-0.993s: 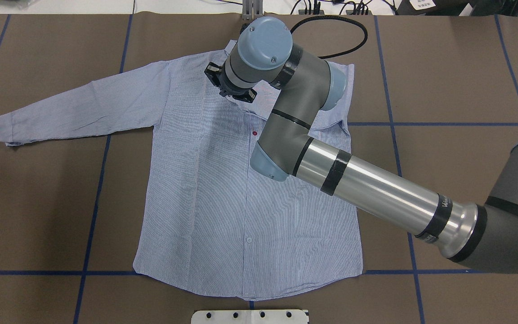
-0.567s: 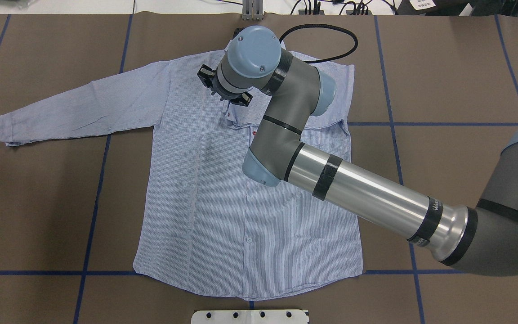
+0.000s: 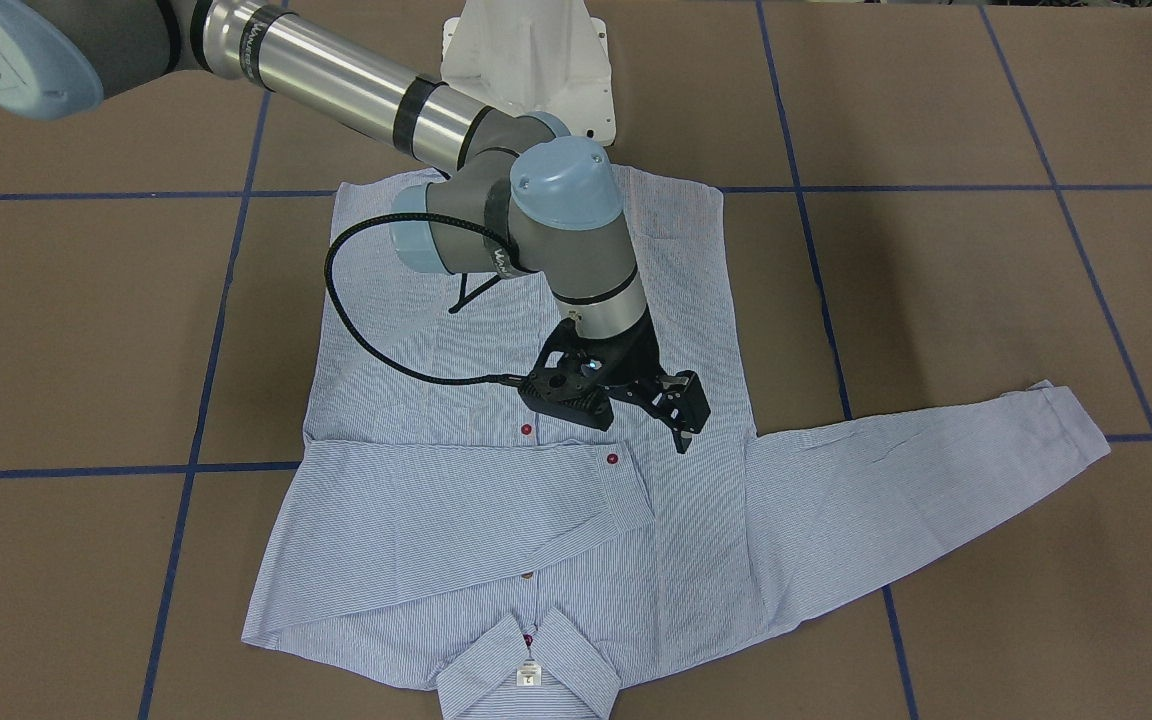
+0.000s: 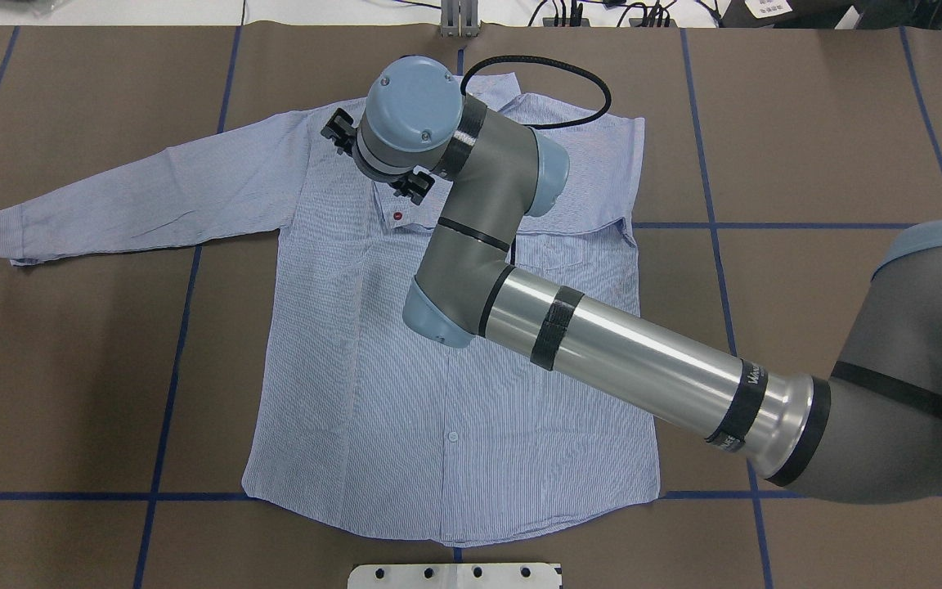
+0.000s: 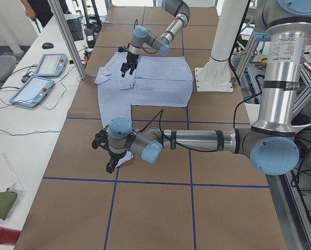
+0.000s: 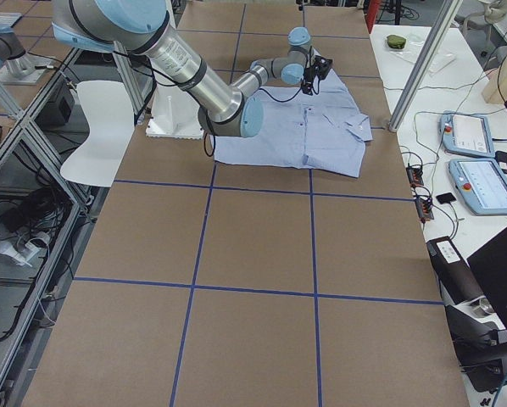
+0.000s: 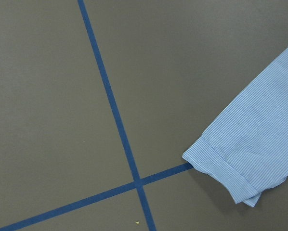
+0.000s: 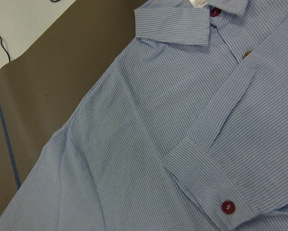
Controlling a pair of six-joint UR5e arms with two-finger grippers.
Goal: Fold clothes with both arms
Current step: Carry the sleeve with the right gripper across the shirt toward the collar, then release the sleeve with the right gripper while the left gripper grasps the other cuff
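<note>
**Right gripper slides across the shirt**

Since a second ago the right gripper (image 3: pixel 626 405) has moved sideways over the shirt (image 4: pixel 405 393). It went from the buttons in the middle toward the shoulder with the straight sleeve (image 4: pixel 144 196). Its two fingers are spread wide and hold nothing. It hangs over the chest of the shirt, just past the cuff (image 3: pixel 626 495) of the other sleeve, which lies folded across the shirt. I cannot tell if a fingertip touches the cloth.

The left gripper (image 5: pixel 107 156) is in the air, out beyond the tip of the straight sleeve. It is wide open.

The shirt lies flat, front side up. Its collar (image 3: pixel 528 670) points away from the robot and is near the table's far edge. Its bottom hem is just beside the white base (image 4: pixel 455 575). Brown table (image 4: pixel 806 123) shows on every side of the shirt, with a wide stretch on the folded-sleeve side.
</note>
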